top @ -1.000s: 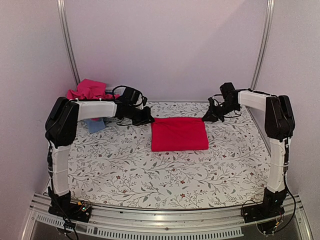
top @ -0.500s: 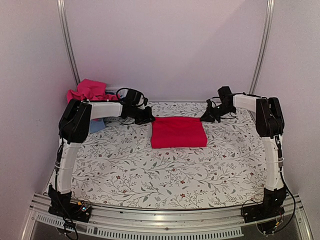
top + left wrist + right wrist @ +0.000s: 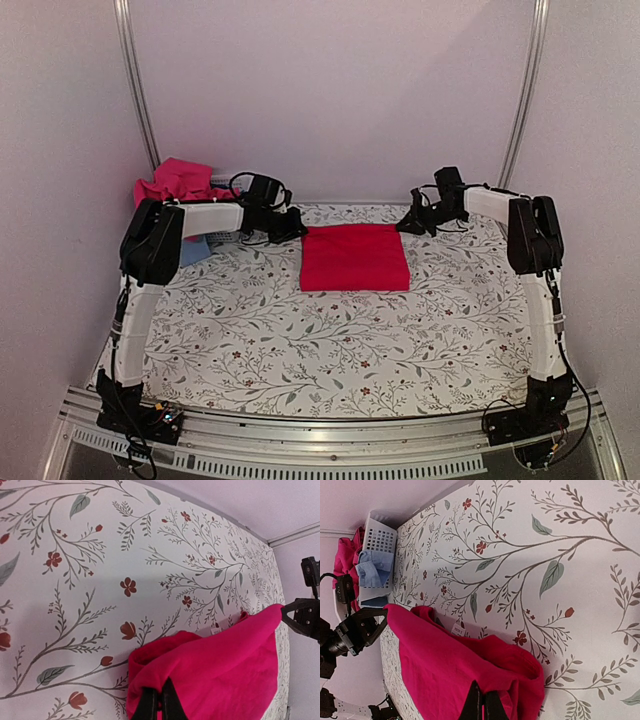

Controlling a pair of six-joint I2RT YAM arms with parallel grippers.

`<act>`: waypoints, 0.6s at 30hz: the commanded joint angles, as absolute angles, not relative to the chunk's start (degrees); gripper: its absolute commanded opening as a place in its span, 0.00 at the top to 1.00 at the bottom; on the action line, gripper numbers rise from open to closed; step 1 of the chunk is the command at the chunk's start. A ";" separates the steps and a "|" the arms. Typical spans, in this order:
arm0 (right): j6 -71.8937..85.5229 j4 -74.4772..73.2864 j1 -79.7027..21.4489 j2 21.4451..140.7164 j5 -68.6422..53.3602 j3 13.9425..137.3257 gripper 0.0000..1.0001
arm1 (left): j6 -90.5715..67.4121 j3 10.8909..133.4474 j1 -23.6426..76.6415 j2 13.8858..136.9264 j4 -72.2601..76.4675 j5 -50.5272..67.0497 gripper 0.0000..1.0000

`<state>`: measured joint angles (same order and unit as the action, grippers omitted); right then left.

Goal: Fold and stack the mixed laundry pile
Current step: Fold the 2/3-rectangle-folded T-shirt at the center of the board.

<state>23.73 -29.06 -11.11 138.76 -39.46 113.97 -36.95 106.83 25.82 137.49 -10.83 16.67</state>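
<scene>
Red cloth [image 3: 354, 258]: folded to a flat rectangle, soft matte knit, edges rounded and thick where the layers double. It lies just toward 12 o'clock from the table's centre. A small white tag [image 3: 456, 628] shows at its far fold; the print is too small to read.

Left gripper [image 3: 290, 228]: at the cloth's 10 o'clock corner, fingers pinched tight on a bunched fold of red. The wrist view shows the fingertips just above the bottom edge.

Right gripper [image 3: 412, 222]: at the 2 o'clock corner, likewise clamped on the red fabric, which puckers around the tips.

Pink heap [image 3: 180, 180]: crumpled, at the table's 10 o'clock corner and partly behind the left arm.

Light blue piece [image 3: 372, 570]: rumpled, draped on a white perforated plastic basket [image 3: 380, 540] that the top view mostly hides.

Table [image 3: 300, 340]: a smooth white cover printed with grey sprigs and small red flowers.
</scene>
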 commanded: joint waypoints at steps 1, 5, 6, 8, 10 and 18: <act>26.01 -25.77 -10.42 140.44 -41.62 116.93 1.00 | -38.10 104.37 24.22 136.49 -6.47 14.82 1.00; 27.67 -23.87 -10.39 141.66 -42.00 117.09 0.96 | -38.30 104.81 23.87 137.25 -7.16 14.17 1.00; 28.03 -23.52 -10.41 142.07 -42.25 117.42 0.94 | -38.42 104.73 23.76 137.35 -7.08 14.15 0.96; 28.50 -23.51 -10.44 143.22 -43.15 118.67 0.88 | -38.77 104.77 23.57 137.33 -7.18 14.03 0.87; 28.65 -23.63 -10.30 143.45 -43.09 119.42 0.74 | -39.17 104.43 23.14 136.36 -7.17 13.64 0.70; 26.82 -24.74 -7.66 133.62 -41.25 114.80 0.45 | -34.09 99.20 23.01 126.60 -5.81 12.18 0.27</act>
<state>28.29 -24.88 -9.47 141.36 -42.04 117.23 -37.47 101.93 23.29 134.61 -8.27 12.29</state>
